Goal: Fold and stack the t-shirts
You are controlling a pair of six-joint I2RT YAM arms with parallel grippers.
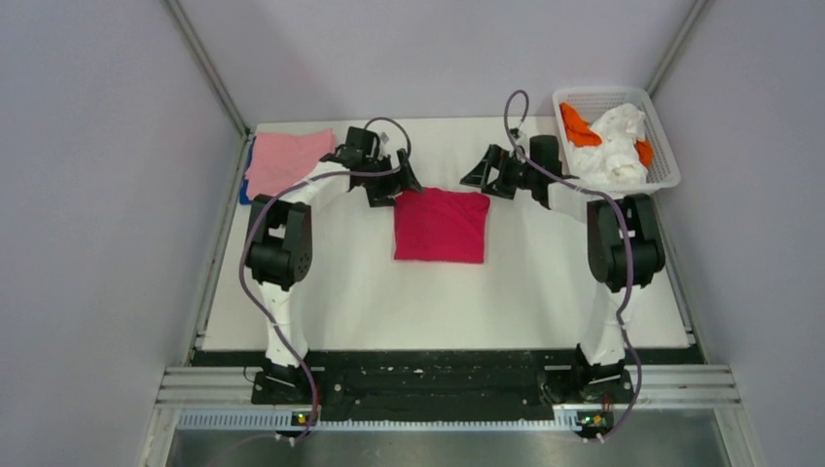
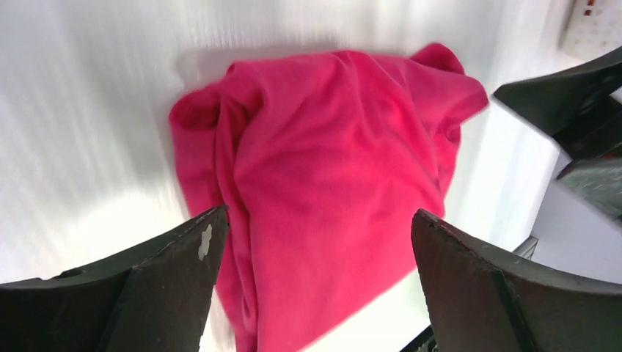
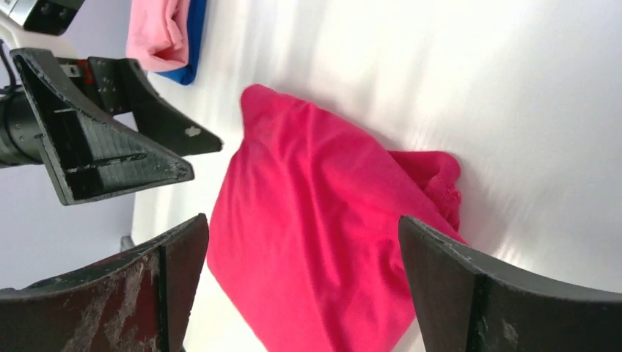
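Observation:
The crimson-red t-shirt (image 1: pixel 441 225) lies folded into a rough square in the middle of the table; it also shows in the left wrist view (image 2: pixel 323 176) and in the right wrist view (image 3: pixel 330 235). The light pink t-shirt (image 1: pixel 285 158) lies folded at the back left on top of the deep blue t-shirt (image 1: pixel 244 185), of which only an edge shows; both appear in the right wrist view, pink (image 3: pixel 155 33) over blue (image 3: pixel 192 44). My left gripper (image 1: pixel 394 187) is open and empty above the red shirt's back left corner. My right gripper (image 1: pixel 484 178) is open and empty above its back right corner.
A white basket (image 1: pixel 664 167) at the back right holds crumpled white cloth (image 1: pixel 615 146) and orange cloth (image 1: pixel 578 125). The white table top (image 1: pixel 340 282) is walled by grey panels on the left, back and right.

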